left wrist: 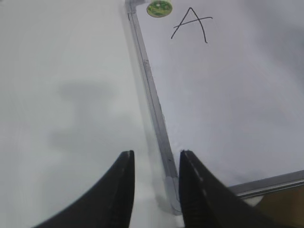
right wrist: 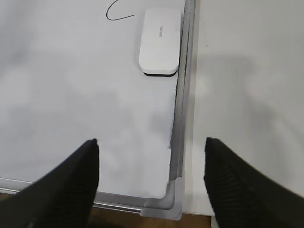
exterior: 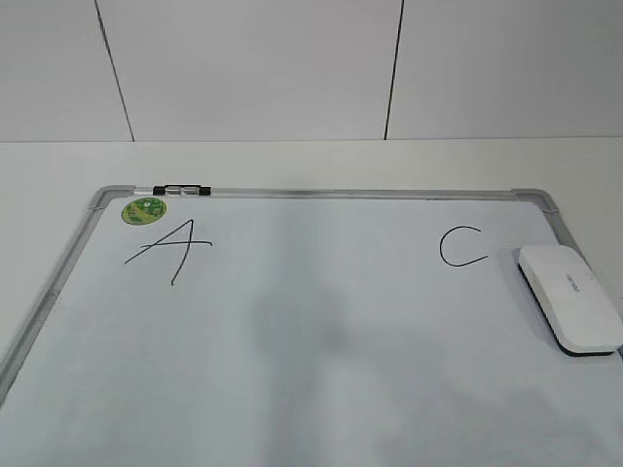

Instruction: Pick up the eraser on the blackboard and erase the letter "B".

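The blackboard (exterior: 311, 321) is a white board with a grey frame, lying flat on the table. The white eraser (exterior: 569, 297) lies on it by the right frame, beside the letter "C" (exterior: 459, 246). The slanted "A" (exterior: 170, 248) is at the far left. No letter "B" shows; the board between "A" and "C" is bare. My right gripper (right wrist: 151, 142) is wide open and empty above the board's near right corner, with the eraser (right wrist: 160, 42) well ahead of it. My left gripper (left wrist: 155, 156) is empty with a narrow gap, above the near left corner. Neither gripper shows in the exterior view.
A round green sticker (exterior: 143, 209) and a small black-and-silver clip (exterior: 182, 189) sit at the board's far left corner. White table surface lies on both sides of the board (left wrist: 71, 95). A white tiled wall stands behind. A brown strip shows past the board's near edge (right wrist: 118, 218).
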